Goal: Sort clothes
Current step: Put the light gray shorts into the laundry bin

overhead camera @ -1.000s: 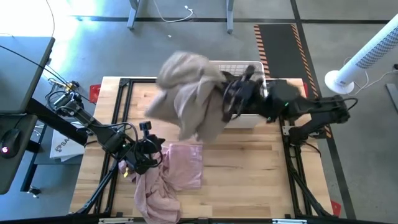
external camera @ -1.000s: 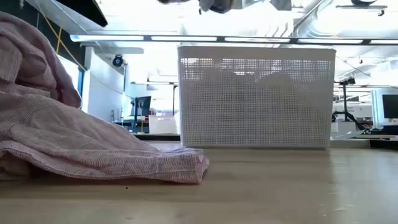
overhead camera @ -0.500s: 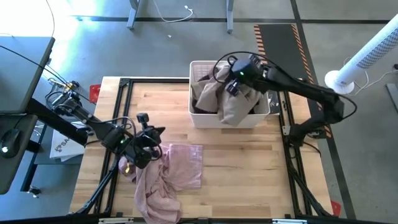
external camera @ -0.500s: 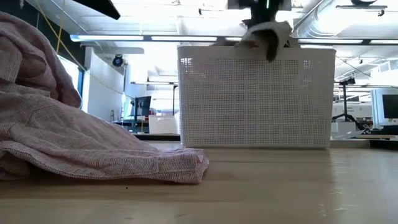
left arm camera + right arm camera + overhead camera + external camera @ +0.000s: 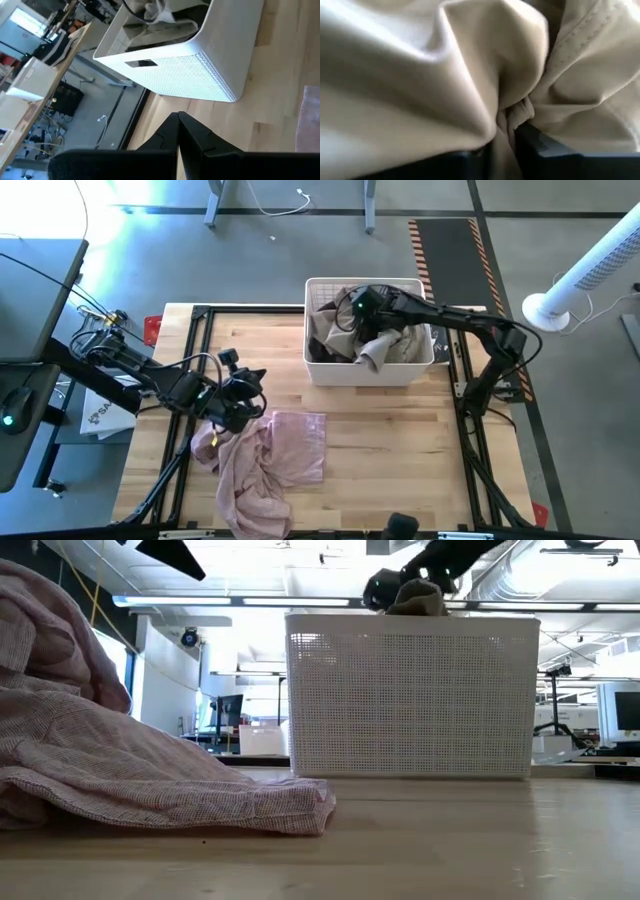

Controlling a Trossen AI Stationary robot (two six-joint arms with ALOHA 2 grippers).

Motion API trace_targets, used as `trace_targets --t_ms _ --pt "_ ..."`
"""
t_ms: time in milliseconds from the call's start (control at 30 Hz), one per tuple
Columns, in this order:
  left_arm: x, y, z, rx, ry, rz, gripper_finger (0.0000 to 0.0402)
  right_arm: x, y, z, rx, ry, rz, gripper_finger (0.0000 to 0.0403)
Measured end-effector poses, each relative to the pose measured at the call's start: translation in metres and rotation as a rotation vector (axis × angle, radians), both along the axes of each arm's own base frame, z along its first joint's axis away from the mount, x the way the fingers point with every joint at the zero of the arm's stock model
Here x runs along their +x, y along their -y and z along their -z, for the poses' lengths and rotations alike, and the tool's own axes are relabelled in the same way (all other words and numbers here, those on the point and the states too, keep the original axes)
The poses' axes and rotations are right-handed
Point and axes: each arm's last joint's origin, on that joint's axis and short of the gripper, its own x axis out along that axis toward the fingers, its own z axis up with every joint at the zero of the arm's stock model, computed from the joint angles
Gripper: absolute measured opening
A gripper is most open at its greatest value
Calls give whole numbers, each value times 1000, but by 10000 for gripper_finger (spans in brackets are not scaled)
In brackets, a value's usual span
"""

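- Gripping a fold of the khaki garment (image 5: pixel 470 75), the right hand (image 5: pixel 357 310) sits at about the basket's rim height; its wrist view shows cloth pinched between the two dark fingers (image 5: pixel 540 150), with fabric all around them.
- The khaki cloth looks soft and limp and probably light; part of it drapes over the basket's near wall (image 5: pixel 372 358). It would sag from any single hold, so a thick fold or seam looks like the safest place to take it.
- The pink garment (image 5: pixel 265 465) lies crumpled on the surface (image 5: pixel 400 450), just beside the left hand (image 5: pixel 243 395), which is pressed shut and holds nothing. It looks thin and wrinkled, so a raised ridge near that hand should give more to bite on than a flat patch.
- A darker garment (image 5: pixel 322 345) lies in the basket beside the right hand.
- Only the right wrist view shows the pinch itself; the high view shows only where that hand is.
- The low view shows khaki cloth (image 5: pixel 415 600) bunched above the basket rim and the weave of the pink cloth (image 5: pixel 120 770), but hides the basket's contents.
- The left wrist view shows that hand's closed fingers (image 5: pixel 185 135) pointing at the basket's wall (image 5: pixel 200 75).
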Motion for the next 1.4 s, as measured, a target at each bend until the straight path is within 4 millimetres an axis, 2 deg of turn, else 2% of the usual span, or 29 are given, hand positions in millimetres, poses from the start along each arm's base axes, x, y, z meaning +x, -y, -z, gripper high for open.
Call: trace_targets --t_ms 100,233,400,467,533,667,733,800,867,933,1033,1100,1167,1267,1400 --pt "1 -1 1 -23 -10 8 1 7 -3 -28 -38 14 -16 86" --pt "1 0 1 -51 -23 24 1 10 -9 -88 -94 71 -45 144" --pt "1 1 2 -78 -34 39 1 3 -18 -159 -141 279 6 193" --pt "1 1 2 -97 -43 50 1 -3 -23 -175 -70 362 3 198" --pt "1 2 3 -109 -49 57 1 -6 -29 -179 85 400 -95 198" --pt "1 2 3 -134 -46 56 1 -8 -45 -156 457 345 -382 192" --pt "1 2 3 -137 -43 53 1 -8 -50 -139 627 327 -471 188" --pt "1 2 3 -137 -42 53 1 -8 -47 -117 724 296 -496 181" --pt "1 2 3 -137 -42 53 1 -10 -38 -92 728 243 -446 173" --pt "1 2 3 -137 -41 52 1 -11 -20 -66 629 217 -356 164" --pt "1 2 3 -132 -38 49 1 -16 14 -29 457 263 -130 154" --pt "1 2 3 -132 -39 49 1 -20 25 -7 433 324 -31 150" --pt "1 2 3 -132 -38 49 1 -23 25 11 445 356 -26 149" --pt "1 2 3 -120 -33 43 1 -21 16 32 440 364 -47 149" --pt "1 1 2 -102 -23 32 1 -15 5 40 437 361 -70 149"
